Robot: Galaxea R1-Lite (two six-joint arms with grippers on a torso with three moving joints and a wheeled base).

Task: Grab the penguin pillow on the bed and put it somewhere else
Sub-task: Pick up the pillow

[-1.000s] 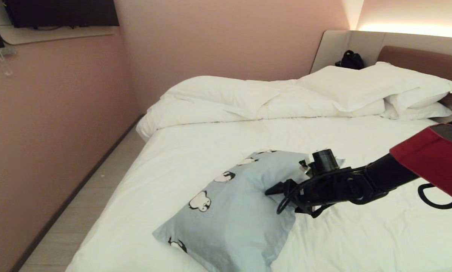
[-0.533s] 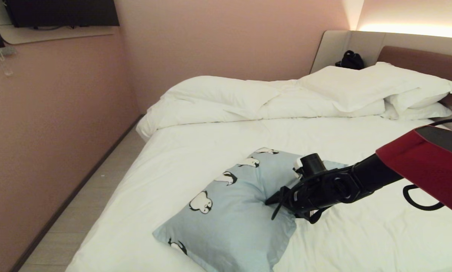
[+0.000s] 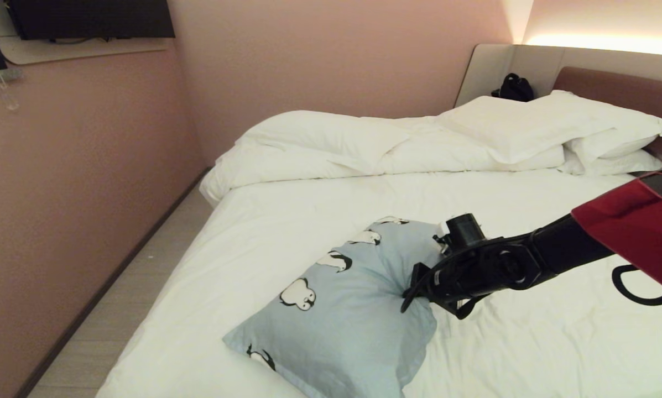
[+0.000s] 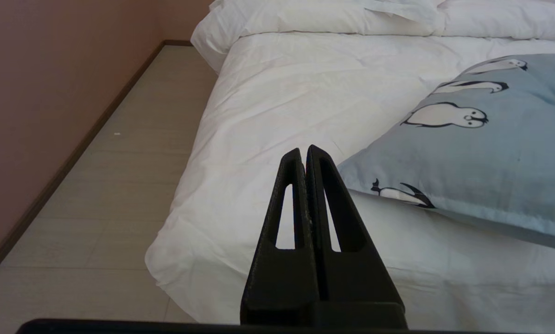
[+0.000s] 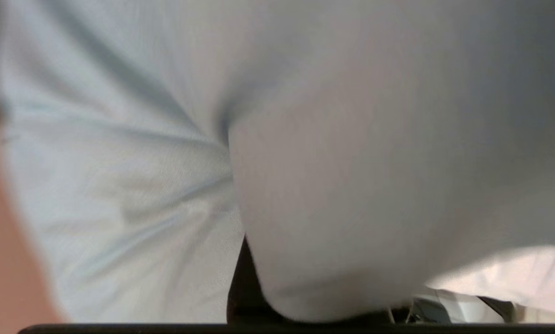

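The pale blue-grey penguin pillow [image 3: 342,315] lies on the near part of the bed [image 3: 319,215], its row of penguins facing the wall side. My right gripper [image 3: 407,293] is shut on the pillow's top cloth, which puckers into folds around the fingers. In the right wrist view the bunched pillow cloth [image 5: 351,162] fills the picture and hides most of the fingers. My left gripper [image 4: 303,149] is shut and holds nothing, hanging off the bed's near corner with the penguin pillow [image 4: 490,148] beside it.
A rumpled white duvet [image 3: 364,143] and plain white pillows [image 3: 557,130] lie at the head of the bed. A black object [image 3: 512,87] sits on the beige headboard surround. A strip of floor [image 3: 131,287] runs between the bed and the pink wall.
My right gripper has closed from wide open onto the pillow's cloth, gathering it into a pucker. The pillow's right side has lifted slightly. The left arm has not moved.
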